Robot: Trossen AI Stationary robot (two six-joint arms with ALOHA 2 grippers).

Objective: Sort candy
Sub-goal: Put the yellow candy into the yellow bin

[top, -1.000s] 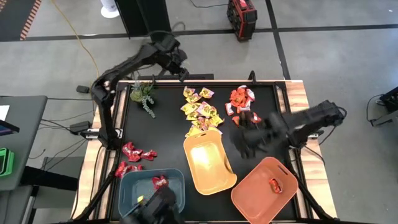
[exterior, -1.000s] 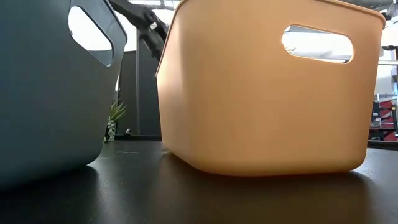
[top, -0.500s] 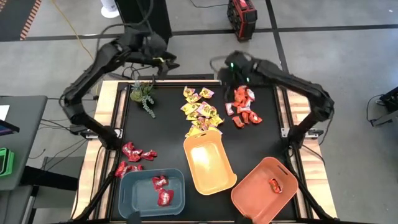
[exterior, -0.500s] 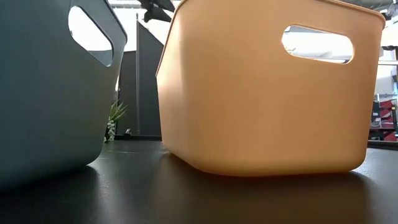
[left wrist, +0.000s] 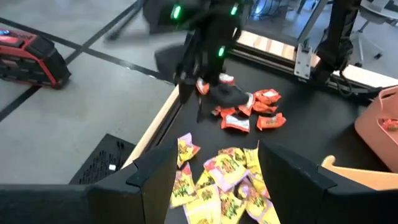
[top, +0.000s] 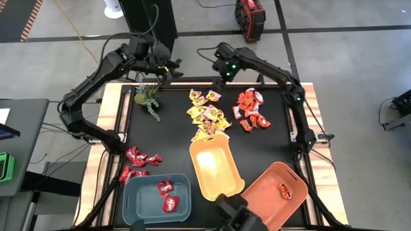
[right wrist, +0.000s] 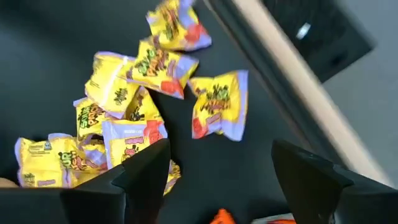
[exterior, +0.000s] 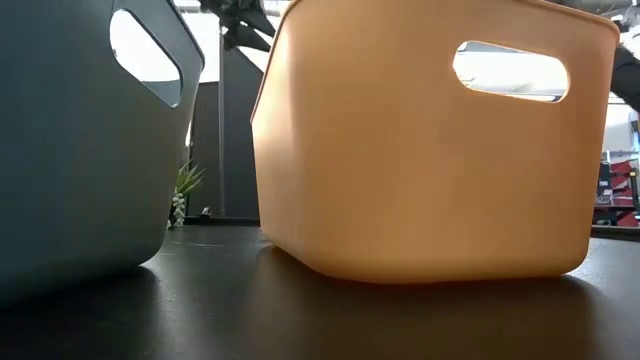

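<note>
At the desk's (top: 173, 144) far middle lies the yellow candy (top: 207, 114), orange-red candy (top: 249, 109) beside it, deep red candy (top: 138, 163) near the blue-grey bin (top: 131, 192). Both hands hover above the far edge, fingers apart and holding nothing: left hand (top: 168, 66), right hand (top: 221, 69).

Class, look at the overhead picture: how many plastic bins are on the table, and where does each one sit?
3, along the near edge: the blue-grey bin left, the yellow bin centre, the orange bin right. None seems hidden.

Low view: candy hidden behind blue-grey bin (exterior: 80, 150) and yellow bin (exterior: 420, 150); both bins cropped.
</note>
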